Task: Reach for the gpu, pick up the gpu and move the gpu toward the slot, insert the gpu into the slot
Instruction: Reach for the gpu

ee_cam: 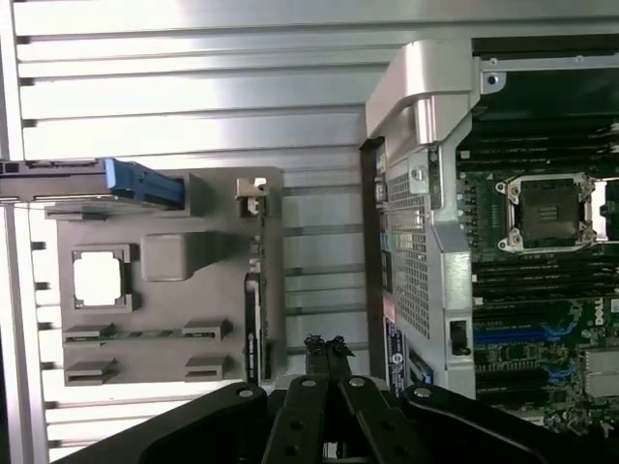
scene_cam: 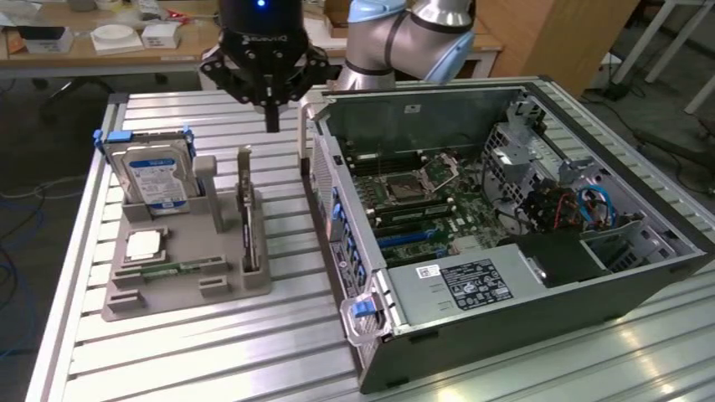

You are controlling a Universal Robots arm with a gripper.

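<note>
Gripper (scene_cam: 271, 126) fingers together, empty, hovering high over gap between holder and case, gpu (scene_cam: 247, 209) thin dark card seemingly on edge, long axis along holder's edge nearest case (scene_cam: 625, 293).

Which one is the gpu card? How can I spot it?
Find the grey holder on the metal table, to the exterior view's left of the open computer case. The gpu stands on its edge along the holder's side nearest the case. It is thin, unlike the fat blue-labelled hard drive beside it.

The arm (scene_cam: 400, 38) holds its gripper (scene_cam: 271, 127) pointing straight down, fingers (ee_cam: 319, 356) apparently pressed together.
</note>
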